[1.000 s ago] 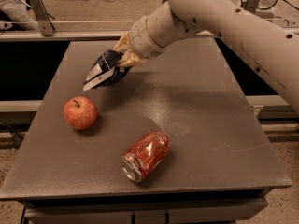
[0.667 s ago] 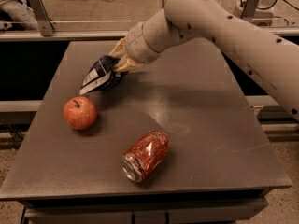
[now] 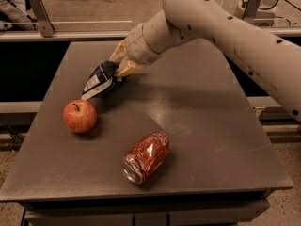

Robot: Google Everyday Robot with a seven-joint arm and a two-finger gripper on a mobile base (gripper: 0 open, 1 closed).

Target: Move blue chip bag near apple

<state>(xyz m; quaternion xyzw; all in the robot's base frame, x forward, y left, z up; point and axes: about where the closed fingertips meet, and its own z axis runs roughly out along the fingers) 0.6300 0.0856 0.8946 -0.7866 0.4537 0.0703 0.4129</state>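
The cream-coloured gripper (image 3: 117, 70) is releasing the crumpled navy foil chip bag (image 3: 98, 82), just beside the round red apple (image 3: 80, 116) on the grey table (image 3: 216, 126). The bag's tip possibly touches the surface. A crushed red can (image 3: 146, 156) lies nearer the front edge.

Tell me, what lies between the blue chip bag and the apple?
Nothing. In the camera view only bare table shows between the apple and the blue chip bag, which the end effector is releasing just beyond the apple.
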